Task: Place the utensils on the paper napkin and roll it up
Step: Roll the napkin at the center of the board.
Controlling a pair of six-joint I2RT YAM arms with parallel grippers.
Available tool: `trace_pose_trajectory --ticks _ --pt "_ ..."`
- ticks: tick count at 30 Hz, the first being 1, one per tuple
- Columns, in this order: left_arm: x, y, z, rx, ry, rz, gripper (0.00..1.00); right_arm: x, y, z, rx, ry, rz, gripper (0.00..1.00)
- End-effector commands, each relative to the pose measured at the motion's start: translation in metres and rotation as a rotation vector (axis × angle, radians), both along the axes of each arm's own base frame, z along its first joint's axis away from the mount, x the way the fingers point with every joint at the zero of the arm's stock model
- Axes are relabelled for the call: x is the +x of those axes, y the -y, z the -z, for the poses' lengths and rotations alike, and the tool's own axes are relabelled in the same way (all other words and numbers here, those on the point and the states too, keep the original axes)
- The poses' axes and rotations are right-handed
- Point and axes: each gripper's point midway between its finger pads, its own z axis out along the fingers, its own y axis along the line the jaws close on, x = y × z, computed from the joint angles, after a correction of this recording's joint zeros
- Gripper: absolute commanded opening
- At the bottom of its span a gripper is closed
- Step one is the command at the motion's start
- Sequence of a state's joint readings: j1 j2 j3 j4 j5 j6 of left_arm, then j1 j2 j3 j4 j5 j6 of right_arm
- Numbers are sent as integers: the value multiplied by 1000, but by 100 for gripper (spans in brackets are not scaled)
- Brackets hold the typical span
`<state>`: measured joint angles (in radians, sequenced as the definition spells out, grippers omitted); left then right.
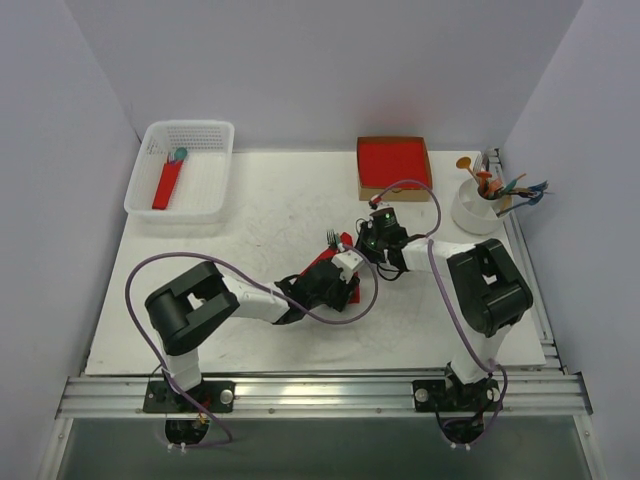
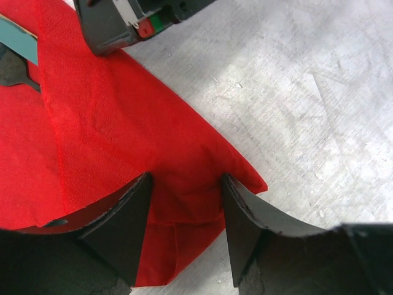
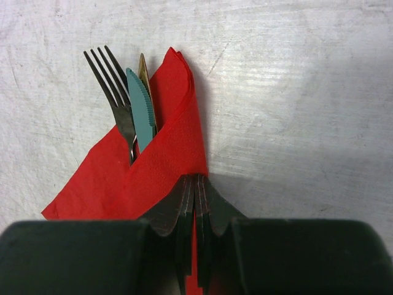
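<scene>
Mid-counter [image 3: 295, 92], the right end effector [image 3: 195, 196] pinches shut on the fold of a thin red napkin [image 3: 166, 166], likely quick to tear, wrapped round a stiff fork [image 3: 113, 86] and knife [image 3: 142, 104], while the left end effector [image 2: 185, 178], half open, straddles its limp corner.

Left hand [image 2: 184, 209], right hand [image 3: 196, 200] crowd paper napkin [image 3: 166, 147]; table [image 1: 250, 230] bare leftward; box [image 1: 393, 165], cup [image 1: 478, 208] rearward.

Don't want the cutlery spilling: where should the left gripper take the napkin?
Probably the napkin corner between the left gripper's open fingers, from above: paper lies flat there, clear of the fork, while the right gripper pinches another edge.
</scene>
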<state>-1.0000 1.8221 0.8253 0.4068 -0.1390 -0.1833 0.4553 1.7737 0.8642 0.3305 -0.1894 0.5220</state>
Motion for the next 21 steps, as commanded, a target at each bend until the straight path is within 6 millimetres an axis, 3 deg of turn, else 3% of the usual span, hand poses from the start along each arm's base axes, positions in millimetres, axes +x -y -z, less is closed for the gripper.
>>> trace_pose_trajectory --ticks 1,10,21 --pt "-22 -25 34 86 -93 11 58 4 -2 4 -29 -15 -8 0" --pt "-34 -34 42 81 -122 29 57 16 0 9 -72 -24 15 0" --pt "-43 -32 43 49 -139 58 57 39 0 16 -134 -30 31 0"
